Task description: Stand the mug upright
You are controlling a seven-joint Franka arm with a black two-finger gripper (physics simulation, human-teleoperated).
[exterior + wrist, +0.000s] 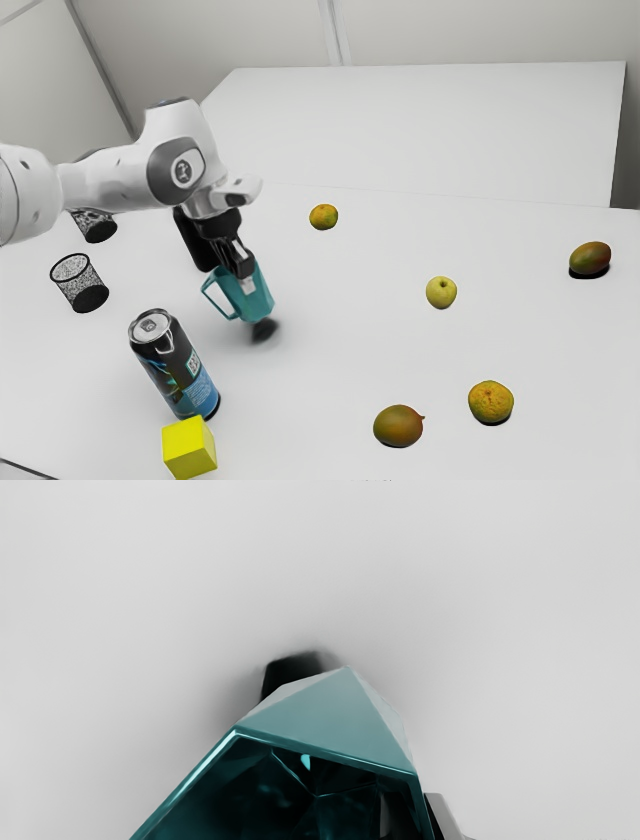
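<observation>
Jaws grip mug [255, 300]; can [172, 365], yellow cube [188, 446] near.

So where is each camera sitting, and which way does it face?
Exterior view: beside the arm, looking down across the table; the arm comes in from the exterior view's left, ending in the black gripper.
Wrist view: on the arm's hand, looking past its fingertips into the mug and toward the table; parts of the fingers show at the mug's wall.
Shared: the mug, its dark shadow, fingers and table.
</observation>
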